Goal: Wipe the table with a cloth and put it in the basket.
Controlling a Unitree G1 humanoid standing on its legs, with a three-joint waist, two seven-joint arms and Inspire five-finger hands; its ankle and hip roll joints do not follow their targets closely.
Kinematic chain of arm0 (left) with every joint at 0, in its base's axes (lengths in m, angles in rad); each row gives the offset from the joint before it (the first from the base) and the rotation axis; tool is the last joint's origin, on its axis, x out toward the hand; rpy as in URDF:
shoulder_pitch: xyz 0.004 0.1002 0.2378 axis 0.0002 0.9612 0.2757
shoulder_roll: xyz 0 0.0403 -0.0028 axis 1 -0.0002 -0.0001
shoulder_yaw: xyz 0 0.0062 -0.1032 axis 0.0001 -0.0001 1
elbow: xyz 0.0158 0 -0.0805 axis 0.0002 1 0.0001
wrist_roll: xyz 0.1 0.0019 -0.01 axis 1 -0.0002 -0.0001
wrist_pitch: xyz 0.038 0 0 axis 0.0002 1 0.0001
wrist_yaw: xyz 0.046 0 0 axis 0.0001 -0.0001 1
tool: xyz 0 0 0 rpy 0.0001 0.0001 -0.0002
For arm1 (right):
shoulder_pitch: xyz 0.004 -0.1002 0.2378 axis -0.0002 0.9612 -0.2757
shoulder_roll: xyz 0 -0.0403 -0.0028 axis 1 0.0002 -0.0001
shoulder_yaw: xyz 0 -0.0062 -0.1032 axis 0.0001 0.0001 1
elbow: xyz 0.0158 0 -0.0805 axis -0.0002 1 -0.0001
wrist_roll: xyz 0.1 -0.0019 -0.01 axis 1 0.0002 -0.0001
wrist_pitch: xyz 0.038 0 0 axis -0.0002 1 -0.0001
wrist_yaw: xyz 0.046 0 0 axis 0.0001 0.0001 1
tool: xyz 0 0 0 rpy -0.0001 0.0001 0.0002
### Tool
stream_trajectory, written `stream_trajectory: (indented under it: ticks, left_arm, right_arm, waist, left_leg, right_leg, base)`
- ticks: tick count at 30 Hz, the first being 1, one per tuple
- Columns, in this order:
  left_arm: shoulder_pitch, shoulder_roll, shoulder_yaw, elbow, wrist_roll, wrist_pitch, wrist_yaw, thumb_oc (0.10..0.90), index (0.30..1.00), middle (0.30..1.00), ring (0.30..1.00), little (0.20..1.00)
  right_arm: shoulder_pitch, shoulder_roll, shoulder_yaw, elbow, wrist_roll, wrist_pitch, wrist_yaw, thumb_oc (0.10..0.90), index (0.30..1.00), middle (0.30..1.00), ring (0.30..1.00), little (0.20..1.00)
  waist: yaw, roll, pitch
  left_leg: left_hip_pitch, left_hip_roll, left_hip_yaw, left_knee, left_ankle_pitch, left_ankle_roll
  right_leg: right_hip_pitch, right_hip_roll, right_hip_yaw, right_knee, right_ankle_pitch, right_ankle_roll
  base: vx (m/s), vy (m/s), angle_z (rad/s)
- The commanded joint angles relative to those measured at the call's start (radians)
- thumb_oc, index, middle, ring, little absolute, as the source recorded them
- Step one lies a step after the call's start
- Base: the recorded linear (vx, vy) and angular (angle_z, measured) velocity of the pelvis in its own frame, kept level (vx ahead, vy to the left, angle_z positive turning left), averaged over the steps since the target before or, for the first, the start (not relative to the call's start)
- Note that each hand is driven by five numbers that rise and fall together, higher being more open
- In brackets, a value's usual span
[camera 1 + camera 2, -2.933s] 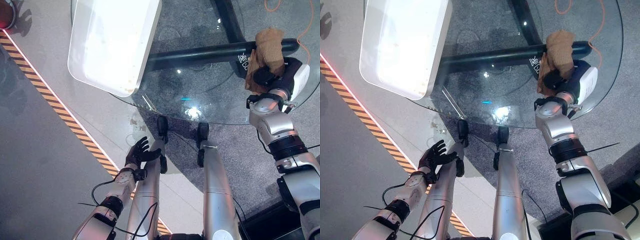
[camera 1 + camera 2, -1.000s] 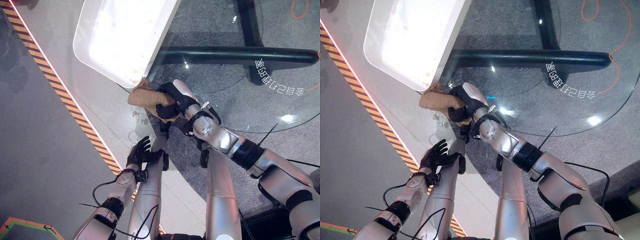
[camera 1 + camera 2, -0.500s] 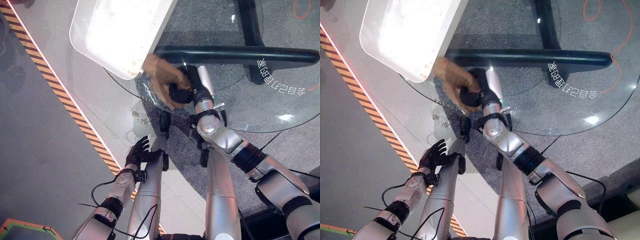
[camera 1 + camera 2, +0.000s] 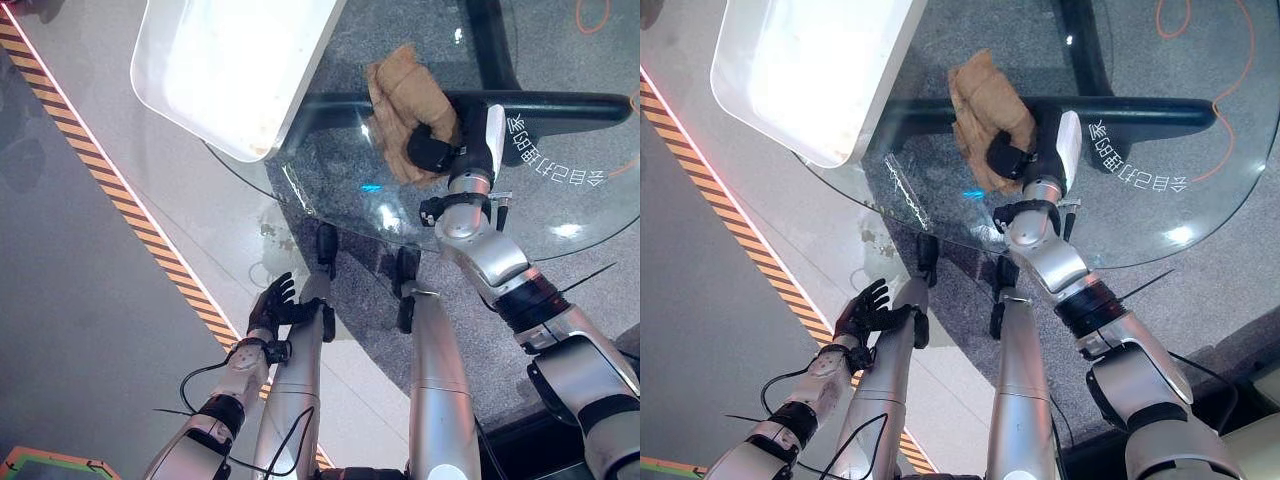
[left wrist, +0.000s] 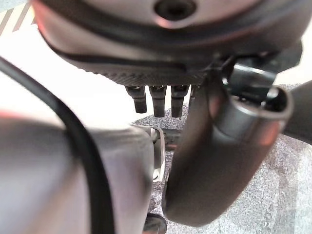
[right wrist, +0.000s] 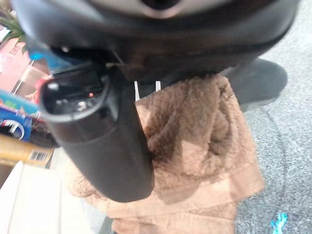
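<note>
A brown fluffy cloth [image 4: 400, 95] lies bunched on the round glass table [image 4: 570, 205], near its middle. My right hand [image 4: 436, 151] rests on the cloth's near edge, fingers curled into it; in the right wrist view the thumb [image 6: 105, 141] lies over the cloth [image 6: 195, 126]. A white basket [image 4: 255, 150] stands on the table's far left part, a short way left of the cloth. My left hand [image 4: 275, 305] hangs low beside the table with its fingers [image 5: 156, 100] straight and nothing in it.
A black beam [image 4: 560, 103] of the table's base shows through the glass. White lettering [image 4: 555, 170] marks the glass at the right. A yellow-black striped line [image 4: 120, 200] crosses the floor on the left. An orange cable [image 4: 590, 15] lies on the carpet behind.
My right hand has dragged the cloth from the table's near-left edge by the basket back toward the middle and away from me. The left hand has stayed put.
</note>
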Motion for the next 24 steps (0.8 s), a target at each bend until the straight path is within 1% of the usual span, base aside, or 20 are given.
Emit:
stream_trajectory:
  ticks: [1, 4, 9, 12, 14, 17, 24]
  left_arm:
    - [0.101, 0.026, 0.011, 0.017, 0.016, -0.041, -0.022, 0.8, 0.9, 0.9, 0.9, 0.9]
    - [0.106, 0.035, 0.012, 0.01, 0.01, -0.037, -0.021, 0.8, 0.9, 0.9, 0.9, 0.9]
    - [0.112, 0.044, 0.02, -0.004, 0.005, -0.031, -0.018, 0.8, 0.9, 0.9, 0.9, 0.9]
    - [0.113, 0.048, 0.028, -0.005, 0.002, -0.032, -0.024, 0.8, 0.9, 0.9, 0.9, 0.9]
    - [0.115, 0.047, 0.041, 0.002, 0.001, -0.039, -0.032, 0.8, 0.9, 0.9, 0.9, 0.9]
    - [0.11, 0.042, 0.05, 0.005, -0.007, -0.038, -0.036, 0.8, 0.9, 0.9, 0.9, 0.9]
    - [0.102, 0.038, 0.048, -0.004, -0.019, -0.022, -0.032, 0.8, 0.9, 0.9, 0.9, 0.9]
  right_arm:
    - [-0.008, -0.115, -0.116, 0.04, 0.039, -0.007, -0.089, 0.1, 0.3, 0.3, 0.3, 0.2]
    - [0.005, -0.142, -0.172, 0.066, 0.062, -0.032, -0.109, 0.1, 0.3, 0.3, 0.3, 0.2]
    - [0.053, -0.17, -0.261, 0.091, 0.09, -0.106, -0.167, 0.1, 0.3, 0.3, 0.3, 0.2]
    - [0.07, -0.171, -0.294, 0.101, 0.093, -0.146, -0.201, 0.1, 0.3, 0.3, 0.3, 0.2]
    - [0.08, -0.171, -0.321, 0.117, 0.102, -0.184, -0.238, 0.1, 0.3, 0.3, 0.3, 0.2]
    - [0.096, -0.171, -0.37, 0.134, 0.092, -0.231, -0.295, 0.1, 0.3, 0.3, 0.3, 0.2]
    - [0.113, -0.173, -0.423, 0.145, 0.101, -0.256, -0.366, 0.1, 0.3, 0.3, 0.3, 0.2]
  waist:
    - [0.004, 0.021, -0.01]
    - [0.001, 0.022, -0.01]
    - [-0.01, 0.022, -0.01]
    - [-0.015, 0.02, -0.01]
    - [-0.021, 0.018, -0.01]
    - [-0.028, 0.021, -0.01]
    - [-0.033, 0.03, -0.01]
  left_leg:
    - [-0.015, -0.011, 0.045, 0.117, -0.147, 0.02]
    - [-0.013, -0.008, 0.047, 0.115, -0.148, 0.02]
    - [-0.006, -0.004, 0.056, 0.105, -0.149, 0.023]
    - [0.0, -0.001, 0.064, 0.098, -0.15, 0.024]
    - [0.002, 0.004, 0.073, 0.094, -0.15, 0.023]
    - [0.006, 0.009, 0.082, 0.086, -0.148, 0.022]
    - [0.014, 0.009, 0.082, 0.069, -0.142, 0.021]
  right_leg:
    - [-0.063, 0.028, 0.128, -0.176, 0.179, 0.087]
    - [-0.061, 0.026, 0.124, -0.178, 0.178, 0.087]
    - [-0.054, 0.023, 0.118, -0.193, 0.182, 0.09]
    - [-0.048, 0.02, 0.114, -0.209, 0.187, 0.092]
    - [-0.046, 0.017, 0.109, -0.219, 0.192, 0.094]
    - [-0.045, 0.015, 0.107, -0.221, 0.192, 0.095]
    - [-0.04, 0.019, 0.114, -0.228, 0.189, 0.097]
  base:
    - [0.0, 0.0, 0.0]
    - [0.0, 0.0, 0.0]
    - [0.0, -0.003, -0.01]
    - [-0.02, -0.011, -0.09]
    - [-0.02, 0.001, -0.17]
    - [-0.01, 0.025, -0.14]
    - [0.0, 0.008, -0.05]
